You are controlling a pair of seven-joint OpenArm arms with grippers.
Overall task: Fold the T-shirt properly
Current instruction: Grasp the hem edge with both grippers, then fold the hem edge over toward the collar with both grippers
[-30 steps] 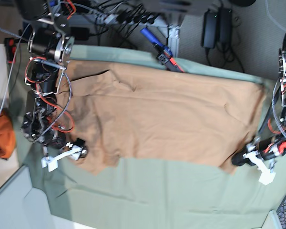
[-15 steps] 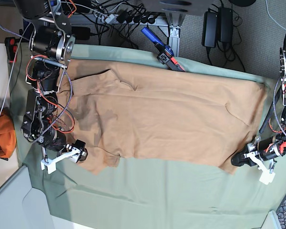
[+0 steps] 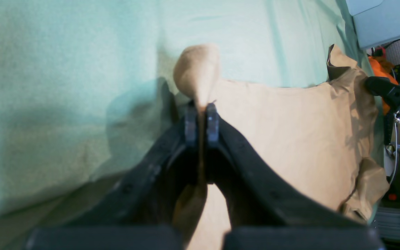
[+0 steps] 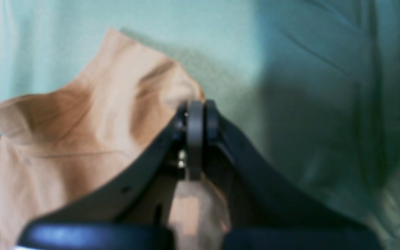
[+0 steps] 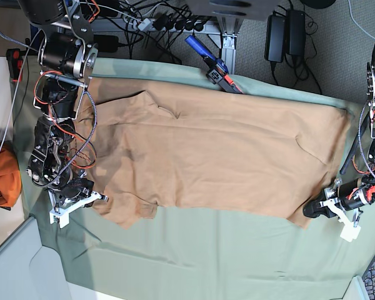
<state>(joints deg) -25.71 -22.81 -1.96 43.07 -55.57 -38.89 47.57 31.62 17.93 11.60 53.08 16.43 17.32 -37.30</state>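
Note:
The tan T-shirt (image 5: 219, 156) lies spread out flat on the pale green cloth (image 5: 206, 256). At the base view's right, my left gripper (image 5: 309, 210) is shut on the shirt's lower right corner. In the left wrist view a fold of tan fabric (image 3: 196, 73) sticks up past the shut left gripper (image 3: 201, 116). On the base view's left, my right gripper (image 5: 99, 199) sits at the shirt's lower left edge near the sleeve. The right wrist view shows that right gripper (image 4: 196, 118) shut, with tan cloth (image 4: 82, 114) bunched against it and showing between the finger bases.
A brighter orange cloth bundle (image 5: 1, 175) sits off the left side of the table. A blue-handled tool (image 5: 209, 62) lies at the far edge, with power bricks and cables (image 5: 284, 31) behind it. A pale panel (image 5: 19, 269) borders the near left corner.
My right gripper has stayed at the shirt's lower left edge and gone from open to shut. The left gripper has stayed shut on its corner.

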